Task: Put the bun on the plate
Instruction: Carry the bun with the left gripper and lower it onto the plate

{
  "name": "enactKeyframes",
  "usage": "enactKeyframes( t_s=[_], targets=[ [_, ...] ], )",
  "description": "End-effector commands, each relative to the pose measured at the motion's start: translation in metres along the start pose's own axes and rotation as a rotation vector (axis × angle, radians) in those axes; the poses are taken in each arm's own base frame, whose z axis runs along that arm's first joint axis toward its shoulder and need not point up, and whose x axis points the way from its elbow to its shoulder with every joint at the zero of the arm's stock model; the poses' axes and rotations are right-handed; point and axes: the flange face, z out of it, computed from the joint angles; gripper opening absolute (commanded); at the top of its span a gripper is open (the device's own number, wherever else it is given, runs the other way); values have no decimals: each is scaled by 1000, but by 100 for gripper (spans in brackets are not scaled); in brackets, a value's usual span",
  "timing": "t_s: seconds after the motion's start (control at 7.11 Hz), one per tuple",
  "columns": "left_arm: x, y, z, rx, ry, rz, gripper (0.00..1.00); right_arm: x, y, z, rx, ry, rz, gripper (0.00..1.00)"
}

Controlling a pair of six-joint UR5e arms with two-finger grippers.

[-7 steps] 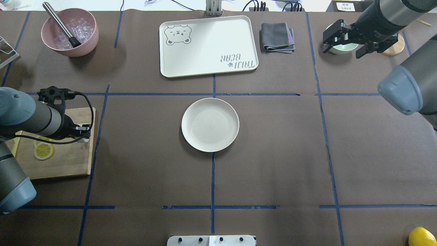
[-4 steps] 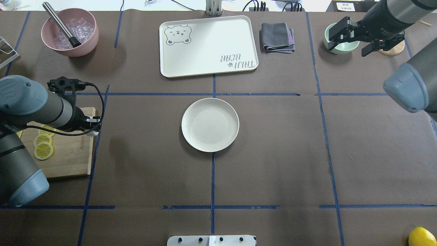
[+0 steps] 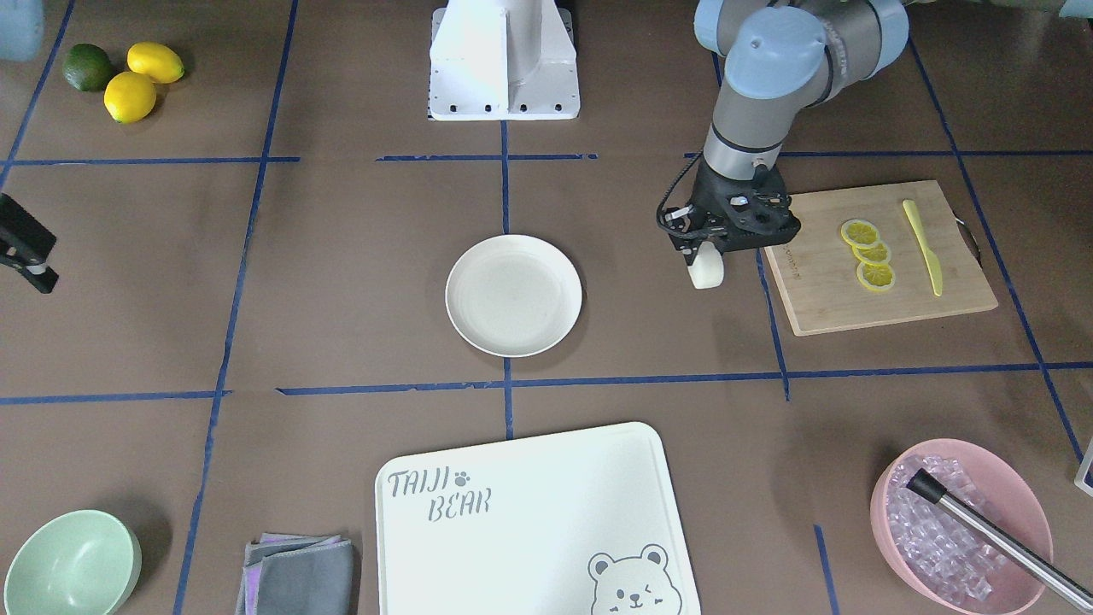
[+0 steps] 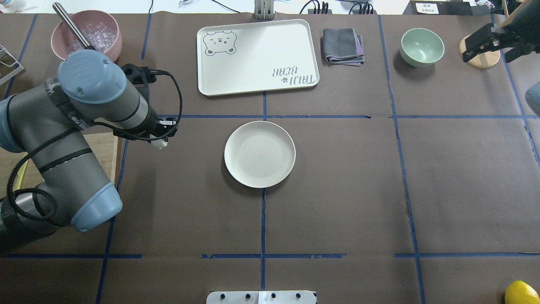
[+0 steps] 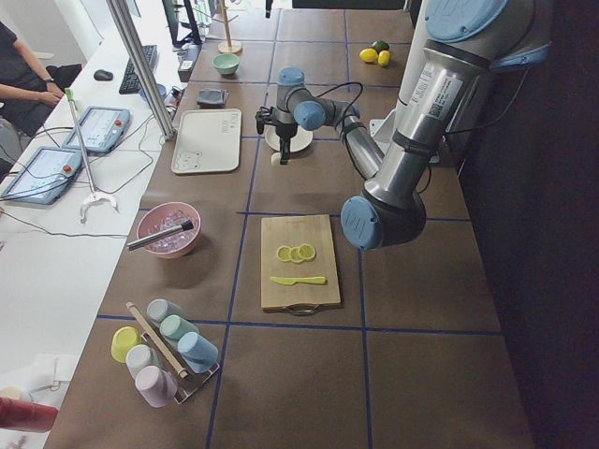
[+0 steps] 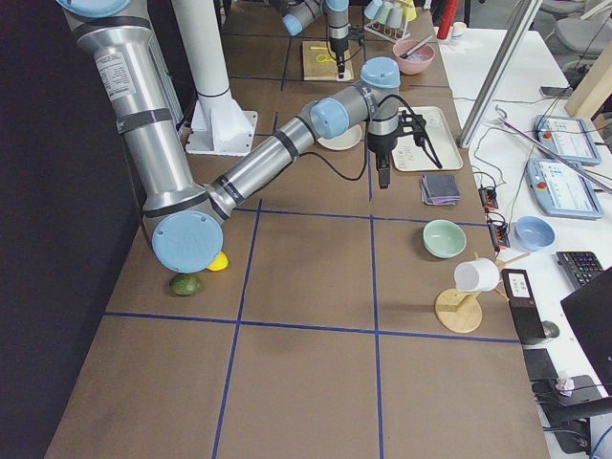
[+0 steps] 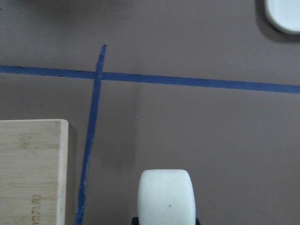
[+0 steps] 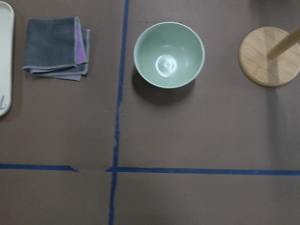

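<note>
The bun [image 3: 707, 272] is a small white rounded lump held off the table between the fingers of my left gripper [image 3: 704, 256], which is shut on it. In the overhead view the bun [image 4: 160, 144] hangs left of the plate [image 4: 259, 154], apart from it and past the cutting board's edge. The left wrist view shows the bun [image 7: 166, 197] at the bottom and a corner of the bear-printed tray at top right. The plate [image 3: 513, 295] is round, cream-white and bare. My right gripper [image 4: 485, 52] is open at the far right.
A bamboo cutting board [image 3: 811, 290] with lemon slices [image 3: 869, 254] lies behind the left gripper. A bear-printed tray [image 4: 257, 57], grey cloth [image 4: 342, 45], green bowl [image 4: 422, 46], wooden stand [image 8: 269, 56] and pink ice bowl [image 3: 956, 521] line the far side.
My left arm has swung from over the cutting board toward the plate, carrying the bun. My right arm has drawn back to the right, off the green bowl.
</note>
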Motion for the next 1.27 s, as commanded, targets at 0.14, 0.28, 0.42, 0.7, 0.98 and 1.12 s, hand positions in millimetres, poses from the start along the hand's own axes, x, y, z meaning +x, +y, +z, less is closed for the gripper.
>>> enactKeyframes(
  t_s=[0.14, 0.28, 0.42, 0.7, 0.98, 1.12],
  targets=[
    [143, 39, 17, -20, 21, -37, 41, 148, 19, 14, -80, 21, -112, 100],
    [171, 42, 13, -24, 32, -33, 41, 184, 30, 22, -103, 25, -94, 100],
    [195, 68, 24, -48, 25, -27, 41, 201, 30, 21, -106, 8, -86, 100],
    [213, 64, 56, -6, 50, -22, 41, 210, 36, 24, -115, 9, -94, 100],
    [214, 62, 64, -4, 50, -21, 41, 212, 37, 23, -114, 9, -90, 100],
    [215, 61, 66, 1, 58, -19, 41, 212, 36, 23, -113, 9, -91, 100]
  ],
)
